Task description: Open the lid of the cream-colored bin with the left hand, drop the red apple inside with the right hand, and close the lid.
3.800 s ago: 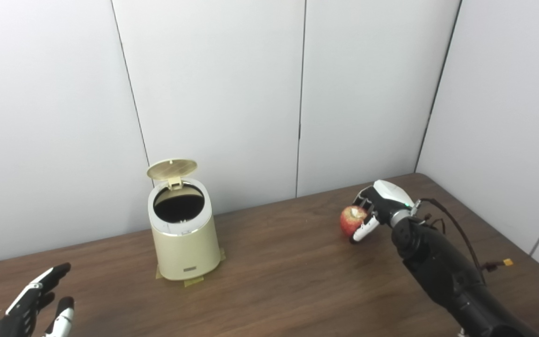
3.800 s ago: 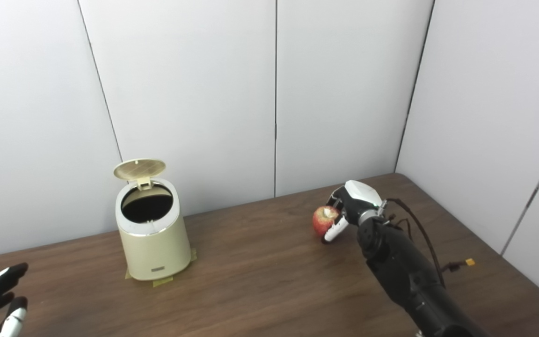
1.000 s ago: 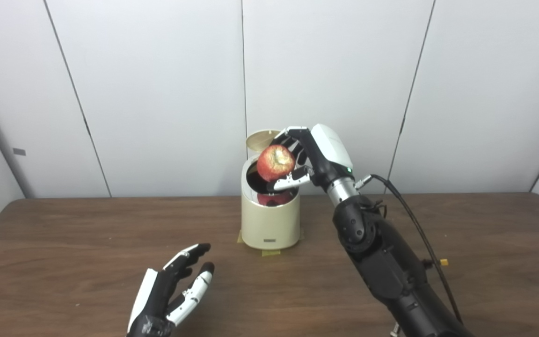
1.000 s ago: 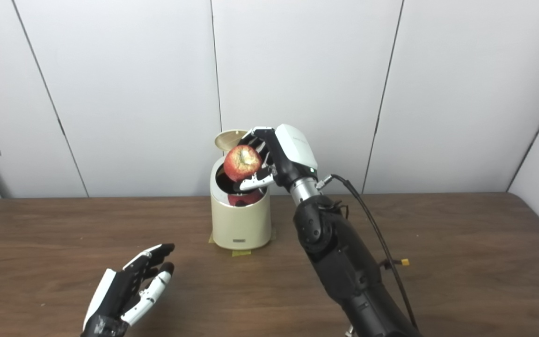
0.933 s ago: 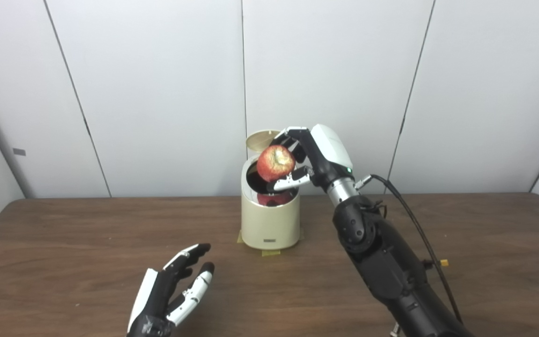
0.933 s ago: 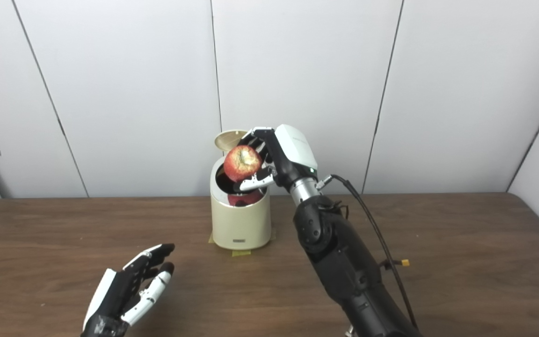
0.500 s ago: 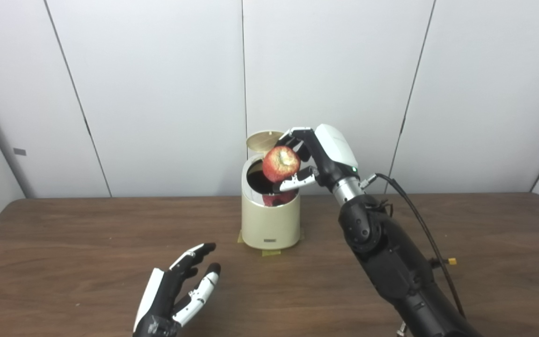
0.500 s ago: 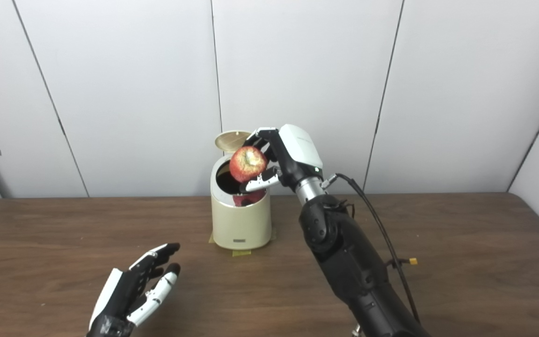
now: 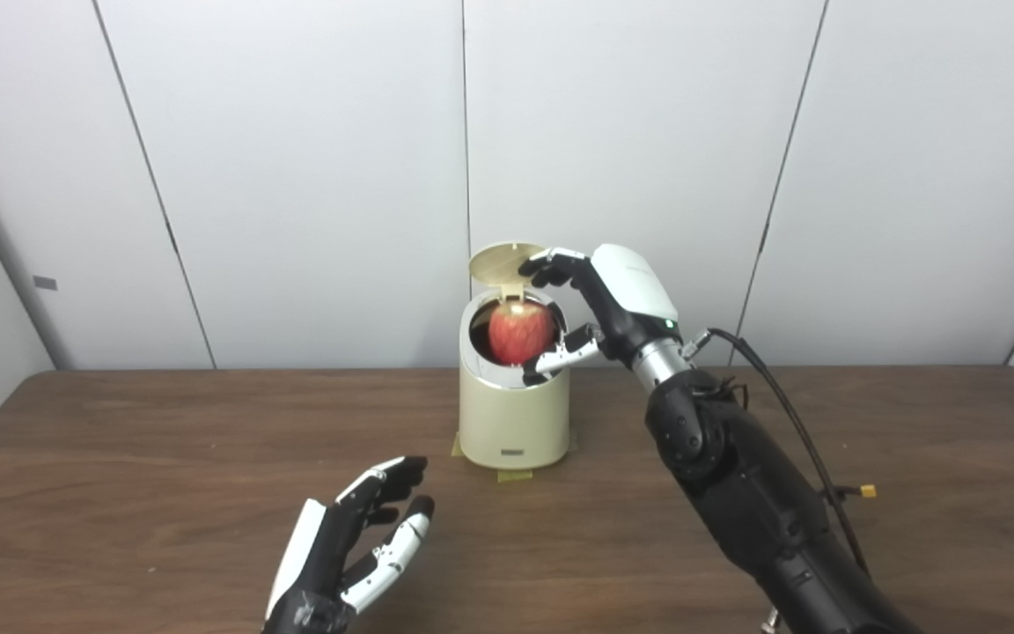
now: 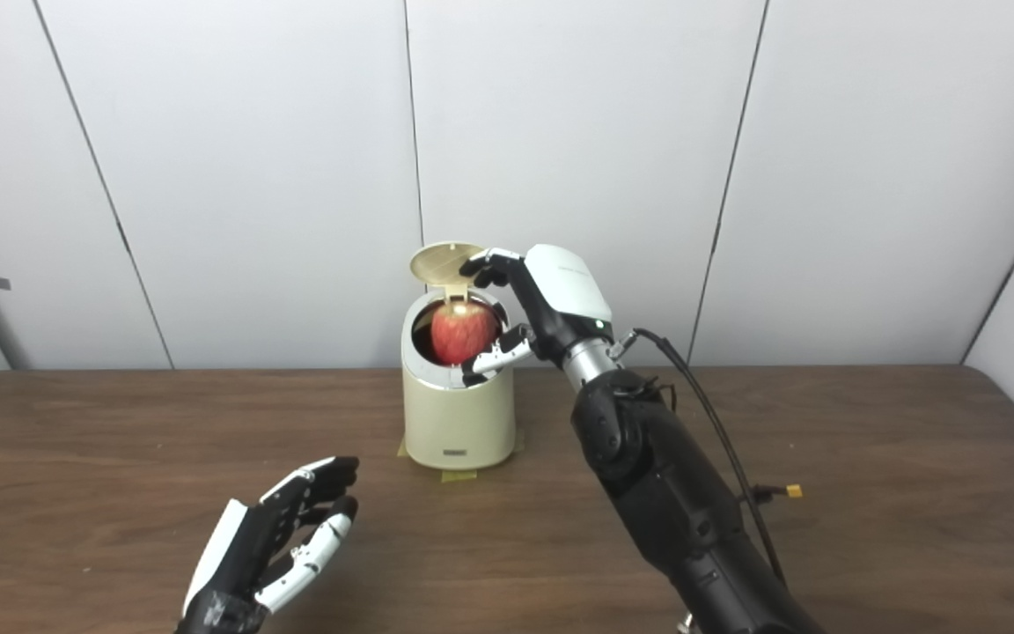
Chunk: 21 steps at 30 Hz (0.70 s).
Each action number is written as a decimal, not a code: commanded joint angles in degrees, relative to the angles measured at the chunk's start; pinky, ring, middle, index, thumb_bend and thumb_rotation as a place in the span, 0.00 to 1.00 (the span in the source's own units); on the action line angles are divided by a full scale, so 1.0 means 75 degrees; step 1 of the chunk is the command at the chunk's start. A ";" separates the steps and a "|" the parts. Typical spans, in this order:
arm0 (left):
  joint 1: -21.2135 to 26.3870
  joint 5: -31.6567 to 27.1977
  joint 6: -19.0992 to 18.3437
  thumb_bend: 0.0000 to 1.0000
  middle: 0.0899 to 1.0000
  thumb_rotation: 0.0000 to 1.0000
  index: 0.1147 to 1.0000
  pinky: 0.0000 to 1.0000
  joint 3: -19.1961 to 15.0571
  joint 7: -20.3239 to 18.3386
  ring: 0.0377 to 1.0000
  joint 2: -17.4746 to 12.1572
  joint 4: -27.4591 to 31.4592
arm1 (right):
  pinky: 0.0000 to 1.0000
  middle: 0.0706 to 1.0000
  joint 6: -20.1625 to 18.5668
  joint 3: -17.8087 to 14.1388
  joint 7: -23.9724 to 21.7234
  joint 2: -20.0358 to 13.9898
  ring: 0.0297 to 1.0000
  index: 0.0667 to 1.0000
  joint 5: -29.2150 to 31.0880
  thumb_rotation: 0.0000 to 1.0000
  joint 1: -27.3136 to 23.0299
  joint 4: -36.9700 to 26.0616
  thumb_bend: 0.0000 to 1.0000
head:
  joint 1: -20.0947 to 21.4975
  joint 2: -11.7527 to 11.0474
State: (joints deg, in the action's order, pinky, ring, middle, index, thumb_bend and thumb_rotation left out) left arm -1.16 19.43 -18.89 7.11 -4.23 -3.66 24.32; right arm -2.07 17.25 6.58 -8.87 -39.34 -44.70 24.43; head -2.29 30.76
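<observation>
The cream-colored bin (image 9: 514, 423) stands at the back middle of the table with its round lid (image 9: 503, 261) hinged up. The red apple (image 9: 520, 332) sits in the bin's dark mouth, free of any fingers. My right hand (image 9: 613, 295) hovers at the bin's right rim, open, with its fingers spread above the opening and its thumb by the rim. My left hand (image 9: 349, 555) floats low over the table's front, left of the bin, open and holding nothing.
Yellow tape (image 9: 514, 475) marks the bin's base on the brown table (image 9: 120, 493). A black cable with a small yellow connector (image 9: 866, 491) trails from my right arm. White wall panels stand close behind the bin.
The apple has left my right hand and dropped into the bin's mouth. The right hand's fingers have spread open. My left hand has stayed low and open.
</observation>
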 commanded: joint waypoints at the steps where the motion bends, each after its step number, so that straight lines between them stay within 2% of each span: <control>1: 0.0237 0.0037 0.0332 0.41 0.81 0.53 0.79 0.81 0.0034 0.0104 0.83 0.0028 0.0118 | 0.68 0.75 0.0106 -0.0038 0.0111 -0.0067 0.75 0.72 -0.0030 0.14 -0.0448 -0.0195 0.90 | -0.0005 0.0007; 11: 0.0249 0.0181 0.0281 0.40 0.83 0.46 0.78 0.84 0.0117 0.0080 0.86 -0.0005 0.0197 | 0.65 0.72 -0.0063 -0.0026 0.0029 -0.0066 0.72 0.69 -0.0078 0.14 -0.0438 -0.0316 0.89 | -0.0012 0.0012; 14: 0.0254 0.0195 0.0243 0.41 0.83 0.45 0.78 0.84 0.0117 0.0079 0.86 0.0010 0.0212 | 0.61 0.69 -0.0005 -0.0085 0.0183 -0.0040 0.68 0.67 -0.0055 0.11 -0.0415 -0.0306 0.89 | -0.0013 0.0009; 15: 0.0253 0.0195 0.0240 0.41 0.83 0.45 0.78 0.84 0.0117 0.0081 0.86 0.0016 0.0218 | 0.54 0.65 0.0123 -0.0191 0.0318 0.0008 0.62 0.65 0.0083 0.08 -0.0386 -0.0293 0.87 | -0.0017 0.0020; 16: 0.0250 0.0183 0.0248 0.40 0.83 0.45 0.78 0.84 0.0110 0.0084 0.86 0.0023 0.0222 | 0.46 0.52 0.0293 -0.0313 0.0475 0.0058 0.53 0.54 0.0253 0.03 -0.0346 -0.0292 0.67 | -0.0017 0.0020; 17: 0.0248 0.0175 0.0256 0.40 0.83 0.44 0.78 0.84 0.0106 0.0086 0.86 0.0025 0.0224 | 0.42 0.50 0.0418 -0.0427 0.0566 0.0102 0.46 0.51 0.0414 0.02 -0.0306 -0.0312 0.60 | -0.0017 0.0020; 19: 0.0248 0.0178 0.0255 0.40 0.83 0.44 0.78 0.84 0.0102 0.0084 0.86 0.0019 0.0230 | 0.38 0.47 0.0509 -0.0589 0.0648 0.0138 0.41 0.48 0.0589 0.00 -0.0212 -0.0460 0.52 | -0.0015 0.0034; 21: 0.0249 0.0176 0.0232 0.41 0.83 0.46 0.78 0.85 0.0096 0.0079 0.86 0.0021 0.0241 | 0.36 0.46 0.0505 -0.0750 0.0639 0.0172 0.41 0.46 0.0784 0.00 -0.0121 -0.0628 0.51 | -0.0015 0.0034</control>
State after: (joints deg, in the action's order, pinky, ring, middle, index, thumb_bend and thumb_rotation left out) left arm -1.06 20.26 -18.90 7.73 -4.26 -3.65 24.36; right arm -0.05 12.85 9.82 -7.47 -34.67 -43.53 22.02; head -2.37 30.94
